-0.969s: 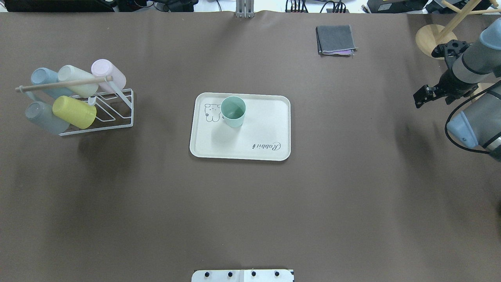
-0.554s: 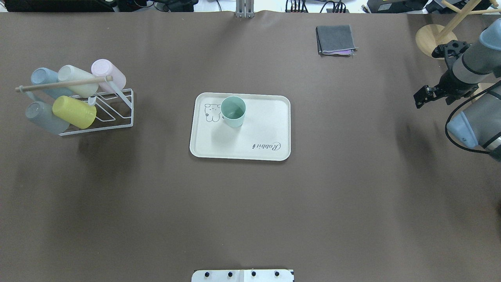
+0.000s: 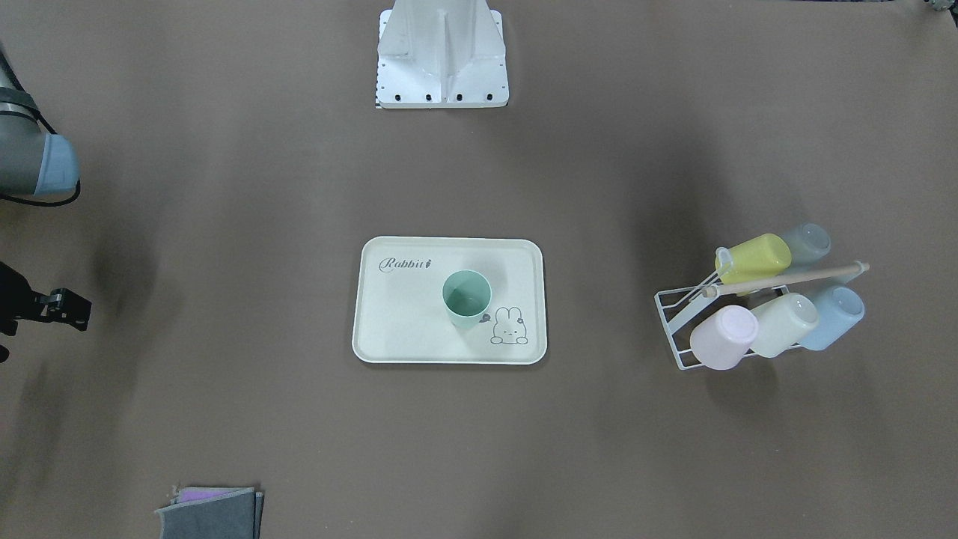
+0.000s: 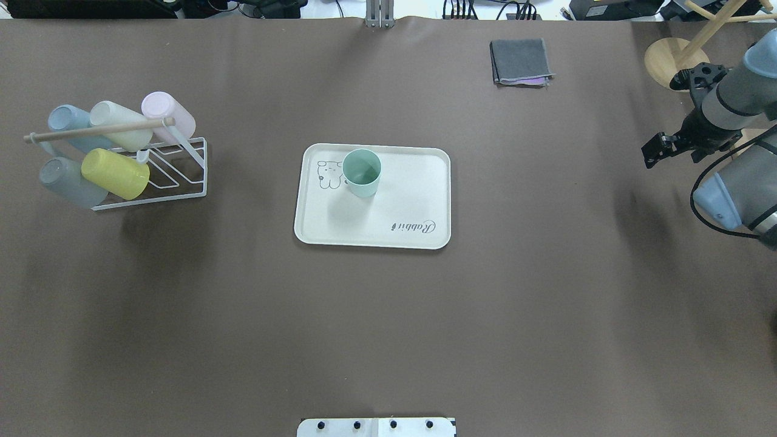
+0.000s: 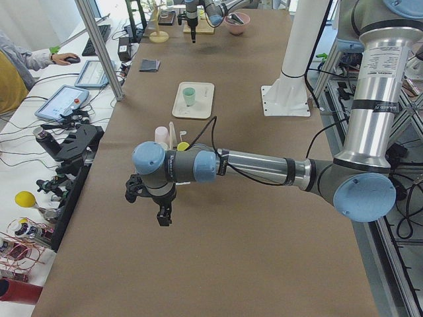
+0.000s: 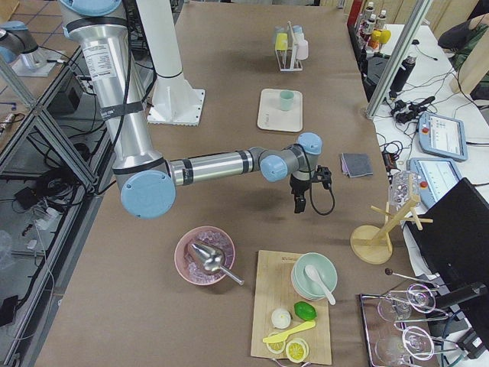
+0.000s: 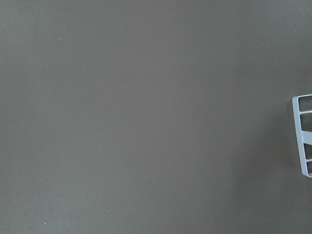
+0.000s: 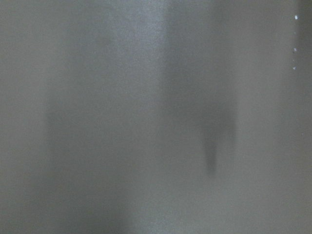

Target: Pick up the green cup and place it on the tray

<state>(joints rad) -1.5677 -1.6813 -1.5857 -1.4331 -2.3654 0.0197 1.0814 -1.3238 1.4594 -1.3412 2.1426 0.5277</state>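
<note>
Brown counter [image 4: 546,315], with the green cup [image 4: 362,173] standing upright on the tray [image 4: 413,194], beside the bunny drawing [image 4: 330,174].
Nothing has shifted in the last second, so the placing looks finished. The right hand [image 4: 651,156] hangs well apart at the counter's edge, holding nothing; the left hand [image 5: 162,218] is likewise empty. How far either is open cannot be told.
</note>
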